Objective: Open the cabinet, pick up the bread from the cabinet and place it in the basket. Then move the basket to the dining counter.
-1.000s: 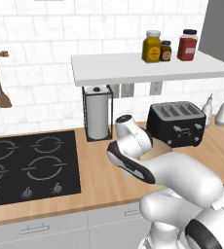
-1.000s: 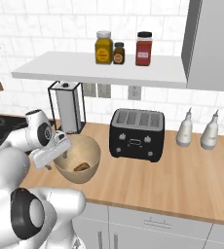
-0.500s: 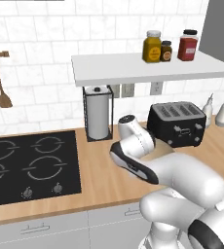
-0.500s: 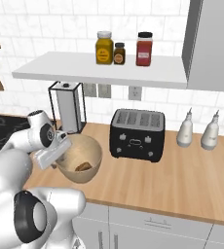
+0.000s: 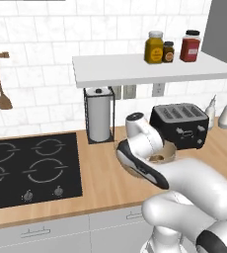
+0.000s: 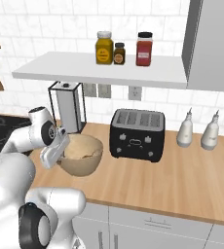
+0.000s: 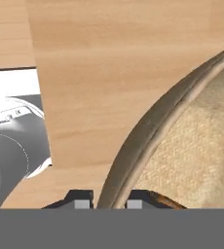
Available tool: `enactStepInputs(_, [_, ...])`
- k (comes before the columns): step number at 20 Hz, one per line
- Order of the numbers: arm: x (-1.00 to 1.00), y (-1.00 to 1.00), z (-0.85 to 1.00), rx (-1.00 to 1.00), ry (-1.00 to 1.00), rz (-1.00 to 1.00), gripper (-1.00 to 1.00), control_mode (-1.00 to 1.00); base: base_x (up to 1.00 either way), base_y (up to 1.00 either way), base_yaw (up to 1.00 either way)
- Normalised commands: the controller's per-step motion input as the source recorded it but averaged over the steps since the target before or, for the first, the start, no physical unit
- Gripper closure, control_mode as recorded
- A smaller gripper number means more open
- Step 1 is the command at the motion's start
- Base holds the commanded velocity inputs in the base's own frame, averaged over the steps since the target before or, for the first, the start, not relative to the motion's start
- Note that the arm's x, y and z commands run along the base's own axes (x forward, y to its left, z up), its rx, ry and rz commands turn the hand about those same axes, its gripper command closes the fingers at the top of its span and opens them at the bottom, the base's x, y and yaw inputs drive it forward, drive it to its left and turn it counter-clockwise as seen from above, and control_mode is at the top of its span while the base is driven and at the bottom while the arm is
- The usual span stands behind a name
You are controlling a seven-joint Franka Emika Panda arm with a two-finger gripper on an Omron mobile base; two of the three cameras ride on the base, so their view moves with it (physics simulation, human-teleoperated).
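Here, on a light-wood kitchen counter (image 6: 182, 175), a round tan basket (image 6: 82, 156) sits with the robot's pincer (image 7: 104, 203) clamped on its rim: in the hand view the two dark fingertips (image 7: 83, 200) stand one on each side of the rim's edge, outer wall to one side, speckled beige inside to the other. In the left base view, a small dark-brown piece, apparently the bread (image 5: 157, 158), shows inside the basket just beyond the arm's wrist. From the right base view the basket's inside shows beige above its near rim, but its contents cannot be made out there. Just past the pincer and basket stands a black four-slot toaster (image 6: 136, 134), close beside the basket but apart from it. Behind the pincer, against the tiled wall, a paper-towel roll stands upright in a black wire holder (image 6: 66, 106). Above them a white shelf (image 6: 84, 71) carries three jars: a yellow one (image 6: 103, 47), a small dark one (image 6: 119, 53) and a red one (image 6: 144, 48)
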Motion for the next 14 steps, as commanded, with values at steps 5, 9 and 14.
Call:
enactStepInputs(5, [-0.88,-0.08,0.99,0.00,-0.14,0.37,1.00,-1.00,0.00,0.00,0.00])
enactStepInputs(9, [-0.67,-0.01,0.96,0.00,-0.22,0.37,1.00,-1.00,0.00,0.00,0.00])
enactStepInputs(14, [-0.30,0.00,0.49,0.08,-0.17,0.32,1.00,-1.00,0.00,0.00,0.00])
